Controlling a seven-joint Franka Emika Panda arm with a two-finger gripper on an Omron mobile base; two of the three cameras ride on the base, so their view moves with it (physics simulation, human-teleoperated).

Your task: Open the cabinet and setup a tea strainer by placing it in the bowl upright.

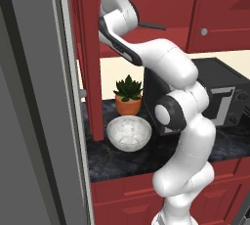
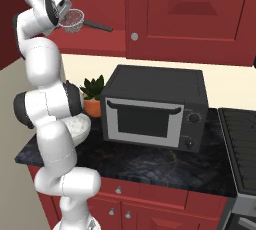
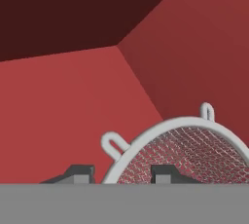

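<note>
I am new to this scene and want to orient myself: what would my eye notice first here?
First, the gripper raised high at the open cabinet, shut on the rim of the tea strainer, its dark handle pointing sideways. Below, on the dark counter, the marbled bowl sits before a potted succulent, beside a black microwave.

The left base view is looking forward and down from behind the arm's left, past a grey panel filling its left edge. The right base view is looking from behind its right, taking in the counter (image 2: 150, 164) toward its right end. Both are sharing the bowl (image 1: 129, 133), the microwave (image 2: 152, 109) and the cabinet (image 2: 190, 14). The hand view is sitting very near the tea strainer (image 3: 189, 152), facing red cabinet walls.
</note>
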